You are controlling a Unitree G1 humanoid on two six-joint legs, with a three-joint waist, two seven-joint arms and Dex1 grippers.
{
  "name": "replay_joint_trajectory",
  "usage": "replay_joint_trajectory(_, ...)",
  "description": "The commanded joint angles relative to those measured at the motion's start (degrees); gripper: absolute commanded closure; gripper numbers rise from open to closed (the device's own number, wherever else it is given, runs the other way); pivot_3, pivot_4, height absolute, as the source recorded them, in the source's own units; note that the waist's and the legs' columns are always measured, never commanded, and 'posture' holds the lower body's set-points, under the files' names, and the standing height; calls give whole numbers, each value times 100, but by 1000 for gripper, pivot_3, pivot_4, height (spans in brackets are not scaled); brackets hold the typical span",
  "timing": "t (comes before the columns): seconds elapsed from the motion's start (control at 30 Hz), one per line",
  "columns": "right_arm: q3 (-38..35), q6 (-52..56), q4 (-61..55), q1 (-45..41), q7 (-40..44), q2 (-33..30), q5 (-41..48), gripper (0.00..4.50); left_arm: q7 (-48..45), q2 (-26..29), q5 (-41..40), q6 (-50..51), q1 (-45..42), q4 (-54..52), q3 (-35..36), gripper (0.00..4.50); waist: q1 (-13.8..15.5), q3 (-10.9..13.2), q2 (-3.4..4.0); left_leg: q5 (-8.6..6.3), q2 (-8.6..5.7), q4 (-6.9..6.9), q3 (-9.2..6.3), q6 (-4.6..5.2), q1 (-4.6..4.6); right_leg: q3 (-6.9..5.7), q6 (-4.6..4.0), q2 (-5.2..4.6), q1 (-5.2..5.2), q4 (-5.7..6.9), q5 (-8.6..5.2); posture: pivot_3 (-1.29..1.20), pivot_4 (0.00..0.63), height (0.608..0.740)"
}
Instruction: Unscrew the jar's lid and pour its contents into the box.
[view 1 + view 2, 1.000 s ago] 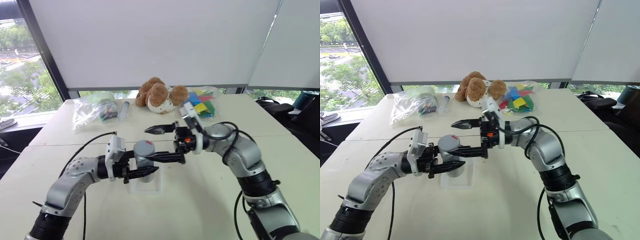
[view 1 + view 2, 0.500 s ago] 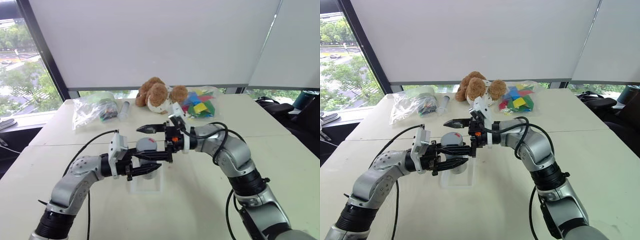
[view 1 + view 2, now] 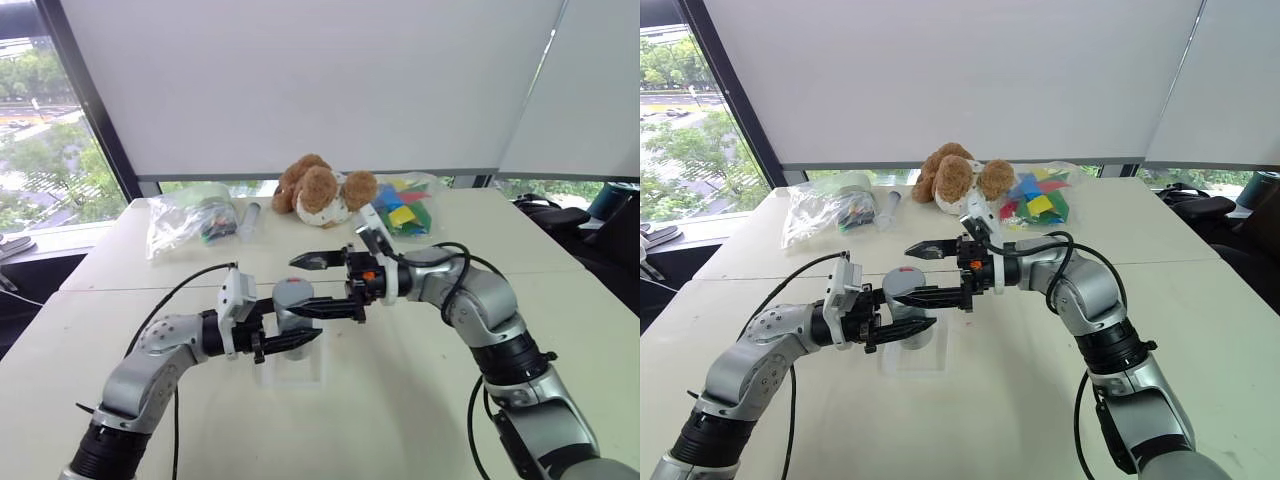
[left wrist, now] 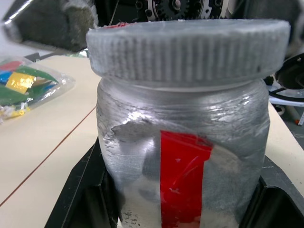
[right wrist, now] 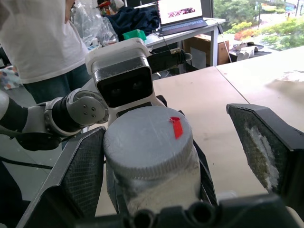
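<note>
- A pale table [image 3: 420, 400] stood before drawn white blinds and a window, with clear plastic bags [image 3: 185, 222] and a stuffed toy dog [image 3: 322, 190] along its far edge.
- Toward the table's near middle, the left gripper [image 3: 290, 328] was clenched on the jar [image 3: 291, 305], held upright above the box [image 3: 290, 372].
- The lid [image 5: 148, 140] sat on the jar.
- The right gripper [image 3: 315, 286] stood released, its jaws wide on either side of the lid.

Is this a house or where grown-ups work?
Probably an office or lab: a laptop sits on a desk behind, an office chair stands by the long white table, and big windows have roller blinds.
</note>
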Motion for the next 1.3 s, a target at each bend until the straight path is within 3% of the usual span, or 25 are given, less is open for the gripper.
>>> replay_joint_trajectory(0.03, -290, -20, 1, -35, 166, -216, 73, 65, -97, 36, -61, -117, 1, -244, 6, 2285, 2, 0, 0, 0, 0, 0, 0, 0, -1, 0, 0, 0, -1, 0, 0, 0, 150, 740)
replay_joint_trajectory(0.3, -469, 132, -93, -125, 446, -346, 342, 65, -92, 61, -61, -81, 20, -267, 61, 2285, 2, 0, 0, 0, 1, 2, 0, 0, -4, 0, 0, 0, -2, 0, 0, 0, 150, 740)
replay_joint_trajectory(0.6, -52, 544, -619, -268, -420, 383, 220, 65, -16, -14, -36, -79, -36, -247, 10, 2285, -2, 0, -1, 5, 2, 3, -1, -8, -30, 2, 1, 0, -44, 21, 1, 0, 150, 740)
replay_joint_trajectory(0.8, 176, 245, -395, -267, -482, 541, -133, 65, 4, -80, -30, -99, -93, -200, -13, 2285, 10, 0, -1, 8, -2, 11, -1, -12, -43, 2, 0, -3, -60, 35, 1, 0, 150, 740)
replay_joint_trajectory(1.3, 35, -175, 148, -135, -65, 323, -230, 65, 29, -113, -53, -97, 34, -301, 4, 2285, -5, 0, -1, 9, -2, 11, 1, -12, -42, 2, 0, -1, -67, 51, 1, 0, 150, 740)
